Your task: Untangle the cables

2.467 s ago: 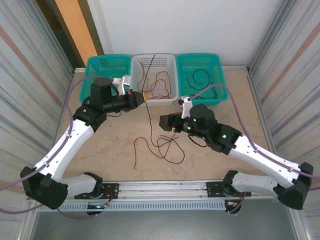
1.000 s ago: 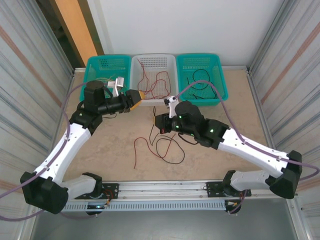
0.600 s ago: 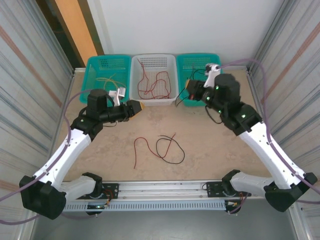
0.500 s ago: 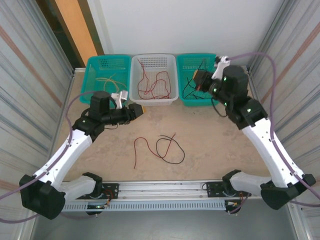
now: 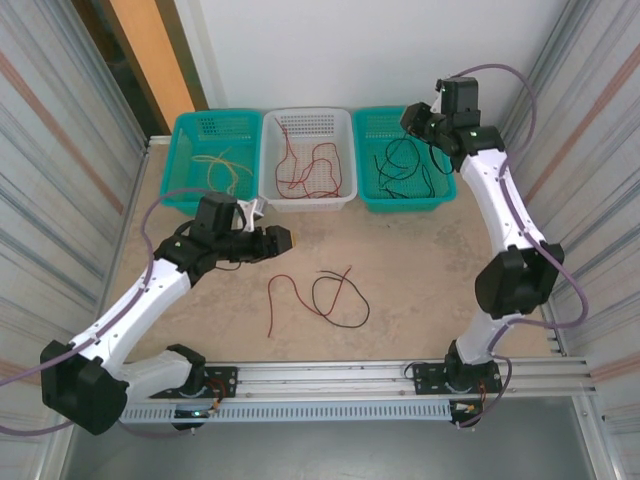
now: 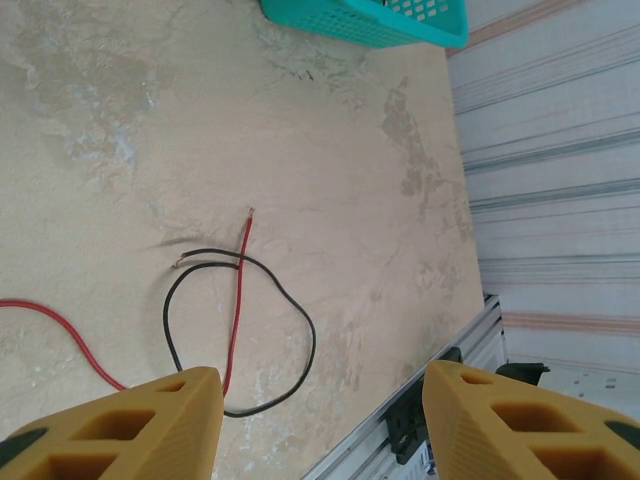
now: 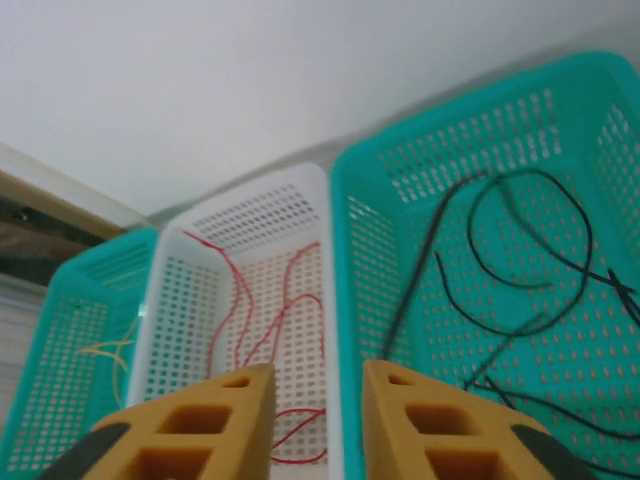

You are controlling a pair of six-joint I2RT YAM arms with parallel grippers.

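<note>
Far left, the left teal basket (image 5: 183, 135) holds the yellowish-tan cables (image 5: 222, 163), a loose tangle lying mostly crosswise. Just in front of it, my left gripper (image 5: 283, 240) hangs well above the table (image 5: 430, 270), pointing to the right; in the wrist view its fingers (image 6: 150, 420) stand wide apart with nothing between them. Through that gap I see the loose pair on the bare tabletop: the red cable (image 6: 238, 290) and the black cable (image 6: 311, 335). From overhead they sprawl left to right near the middle of the table, well short of the baskets. The red one wriggles in from the left and threads through the black one, its straight free end pointing toward the far right. The black one curls into a rough oval loop, its two ends crossing the red strand. Nothing lies on them or blocks my way in. At the far edge, the white basket (image 5: 305, 203) carries the red cables (image 5: 320, 160), long curly strands running mostly front to back. Next to it, the right teal basket (image 5: 405, 203) holds the black cables (image 5: 400, 160), looped and crossed over each other. My right gripper (image 5: 410, 118) hovers high over that basket's far rim, its fingers (image 7: 200, 420) only narrowly parted and empty.
</note>
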